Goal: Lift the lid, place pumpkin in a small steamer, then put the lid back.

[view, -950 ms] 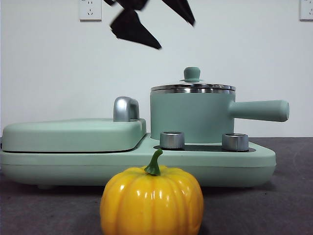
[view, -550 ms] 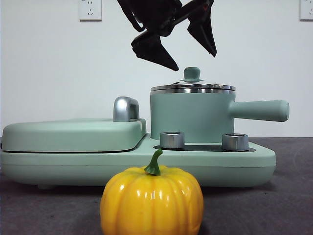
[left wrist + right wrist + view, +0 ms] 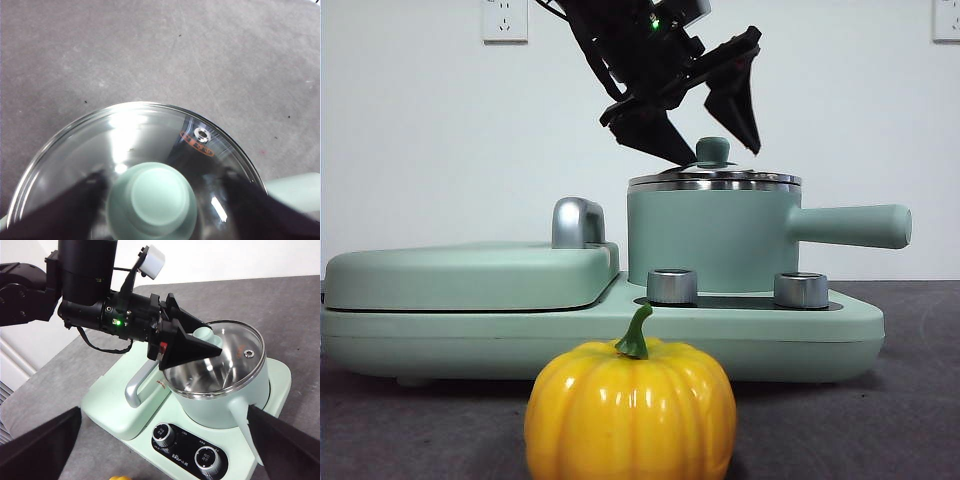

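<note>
The lid, clear glass with a steel rim, sits on the small steamer, a mint-green pot with its long handle pointing right. My left gripper is open, one jaw on each side of the lid's mint knob, not closed on it. In the left wrist view the knob lies between the two jaws over the glass. The pumpkin, yellow-orange with a green stem, stands on the table in front. My right gripper is open and empty, back from the steamer.
The steamer stands on a wide mint-green base unit with two silver knobs. A flat mint cover with a steel handle lies on its left part. The grey table runs around it, with a white wall behind.
My left gripper has come down from the top of the front view and to the right. Its open jaws now stand around the lid's knob. Lid, steamer and pumpkin have not moved.
</note>
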`<state>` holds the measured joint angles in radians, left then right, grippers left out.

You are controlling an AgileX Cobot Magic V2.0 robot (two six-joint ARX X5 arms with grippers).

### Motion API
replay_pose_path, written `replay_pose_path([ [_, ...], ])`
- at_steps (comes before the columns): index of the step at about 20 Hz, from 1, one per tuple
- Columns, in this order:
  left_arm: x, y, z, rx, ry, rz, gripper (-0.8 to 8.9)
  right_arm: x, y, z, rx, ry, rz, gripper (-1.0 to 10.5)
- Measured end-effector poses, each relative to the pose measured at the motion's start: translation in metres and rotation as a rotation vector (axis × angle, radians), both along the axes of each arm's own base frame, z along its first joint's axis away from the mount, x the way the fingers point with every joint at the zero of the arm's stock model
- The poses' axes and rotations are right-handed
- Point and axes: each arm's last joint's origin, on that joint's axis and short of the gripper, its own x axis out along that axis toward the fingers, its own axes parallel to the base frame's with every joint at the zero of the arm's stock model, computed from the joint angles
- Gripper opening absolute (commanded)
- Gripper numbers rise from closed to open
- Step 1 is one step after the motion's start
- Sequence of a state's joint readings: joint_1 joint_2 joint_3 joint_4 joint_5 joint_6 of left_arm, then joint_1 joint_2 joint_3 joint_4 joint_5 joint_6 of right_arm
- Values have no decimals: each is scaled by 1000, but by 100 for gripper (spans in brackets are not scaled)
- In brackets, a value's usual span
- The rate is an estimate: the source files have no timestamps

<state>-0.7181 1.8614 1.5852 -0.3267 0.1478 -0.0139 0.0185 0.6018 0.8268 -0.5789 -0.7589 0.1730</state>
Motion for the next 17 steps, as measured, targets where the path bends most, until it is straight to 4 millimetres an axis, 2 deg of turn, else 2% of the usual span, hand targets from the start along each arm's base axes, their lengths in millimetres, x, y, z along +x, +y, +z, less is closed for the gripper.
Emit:
replay_pose_path([
  [3,0,0,0,3,-5,6,185,0,0,0,0,1,0,529],
  [7,1,0,0,20,-29,-9,22,0,0,0,0,1,0,529],
  [17,0,1,8,27,-42,-19,19,0,0,0,0,1,0,528],
])
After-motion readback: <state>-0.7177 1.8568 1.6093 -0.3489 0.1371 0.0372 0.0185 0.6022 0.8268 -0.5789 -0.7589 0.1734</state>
